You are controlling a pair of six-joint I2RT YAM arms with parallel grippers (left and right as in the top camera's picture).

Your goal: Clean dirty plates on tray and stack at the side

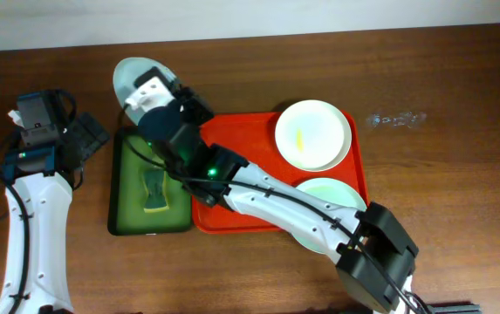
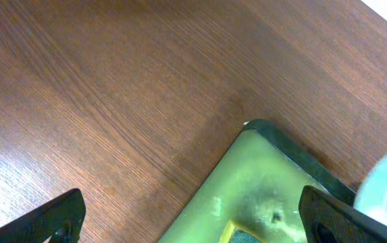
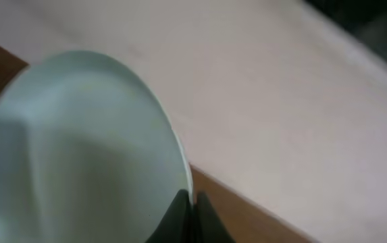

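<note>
One pale blue-green round shallow plate (image 1: 130, 77), glossy, rim clamped in right gripper (image 3: 188, 204), near corner of dark green rectangular tray (image 1: 117, 187), left gripper (image 2: 192, 209) spread wide, holding nothing

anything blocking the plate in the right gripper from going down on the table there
Nothing visible: the plate in the right gripper hangs over bare table beyond the green tray, and the left gripper sits off to one side.

Right arm (image 1: 276, 199) stretched leftward, right gripper (image 3: 188, 216) pinched closed; left gripper (image 2: 190, 219) — jaws wide apart — angled downward.
</note>
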